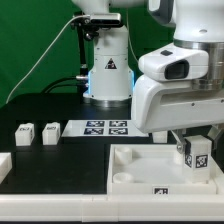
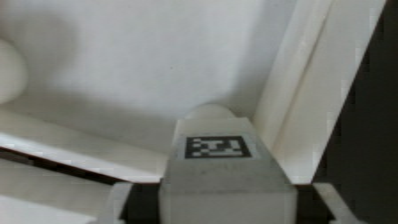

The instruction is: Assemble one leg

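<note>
My gripper [image 1: 196,160] is shut on a leg [image 1: 197,151], a small white block with a black-and-white marker tag on its face. It holds the leg upright over the near right corner of the large white tray-like piece [image 1: 140,172]. In the wrist view the leg [image 2: 217,165] sits between my two fingers [image 2: 146,202], its tag facing the camera, with the tray's raised rim [image 2: 295,80] just beyond it. I cannot tell whether the leg touches the tray. Two more legs [image 1: 23,133] [image 1: 49,131] stand on the table at the exterior view's left.
The marker board [image 1: 105,127] lies behind the tray. The arm's white base [image 1: 108,75] stands at the back. Another white part [image 1: 3,164] shows at the exterior view's left edge. A green backdrop hangs behind the black table.
</note>
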Controlling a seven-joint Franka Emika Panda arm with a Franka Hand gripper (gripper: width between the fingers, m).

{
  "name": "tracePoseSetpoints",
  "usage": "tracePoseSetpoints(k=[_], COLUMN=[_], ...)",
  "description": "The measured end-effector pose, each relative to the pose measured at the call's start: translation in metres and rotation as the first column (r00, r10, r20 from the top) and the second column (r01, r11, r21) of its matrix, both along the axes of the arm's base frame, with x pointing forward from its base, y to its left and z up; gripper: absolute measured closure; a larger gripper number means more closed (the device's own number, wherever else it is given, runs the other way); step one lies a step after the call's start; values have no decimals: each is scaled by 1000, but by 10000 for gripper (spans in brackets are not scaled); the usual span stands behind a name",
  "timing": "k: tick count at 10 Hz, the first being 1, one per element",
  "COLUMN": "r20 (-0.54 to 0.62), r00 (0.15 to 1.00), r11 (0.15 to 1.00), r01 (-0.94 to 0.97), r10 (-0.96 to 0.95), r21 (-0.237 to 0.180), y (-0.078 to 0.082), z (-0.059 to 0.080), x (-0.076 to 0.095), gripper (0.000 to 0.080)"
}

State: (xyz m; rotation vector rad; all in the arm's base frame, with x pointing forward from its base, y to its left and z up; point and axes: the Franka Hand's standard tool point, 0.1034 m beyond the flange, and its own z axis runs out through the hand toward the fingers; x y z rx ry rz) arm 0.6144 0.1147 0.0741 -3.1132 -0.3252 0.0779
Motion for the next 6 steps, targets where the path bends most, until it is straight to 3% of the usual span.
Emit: tracePoseSetpoints(k=[3,5,6], r20=[32,25,8], r00=[938,798,687], r11=[939,798,687], r01=[345,603,727], r10=[-345,-603,-727], r21=[3,5,13], y=[5,7,7], z=[0,1,1], x=[0,1,1], gripper=[508,508,507])
